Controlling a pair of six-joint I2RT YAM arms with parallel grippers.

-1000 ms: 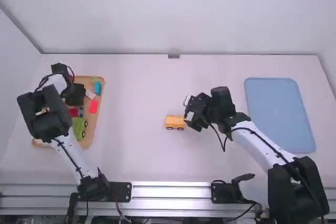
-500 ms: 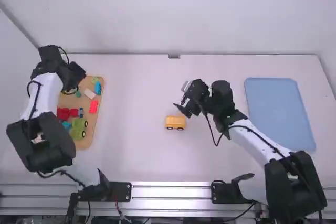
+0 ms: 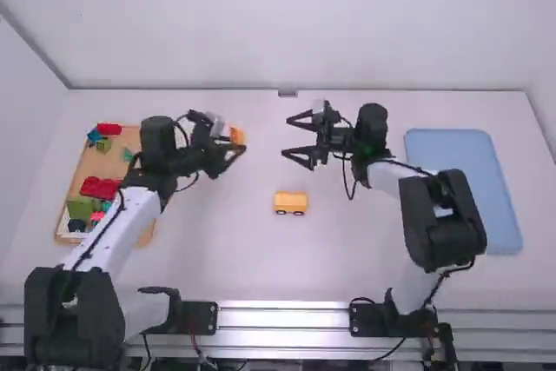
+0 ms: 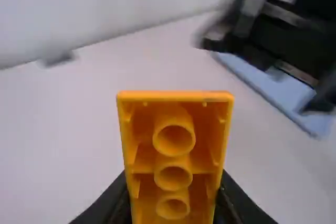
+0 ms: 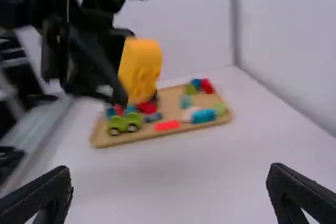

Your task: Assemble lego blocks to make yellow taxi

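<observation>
From the wooden tray (image 3: 128,138) at left, the left gripper (image 3: 234,145) has swung inward, pinching a yellow brick (image 4: 137,211), likely the taxi's next piece. The wheeled yellow block (image 3: 290,199) sits near centre; the right gripper (image 3: 287,136), spread, has shifted up-frame.

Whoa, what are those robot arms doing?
They're building a yellow toy taxi. The left hand is holding up a yellow block, with its hollow side showing. The right hand is open and empty, facing it. The yellow car part with wheels sits on the table, and the block isn't on it yet.
</observation>
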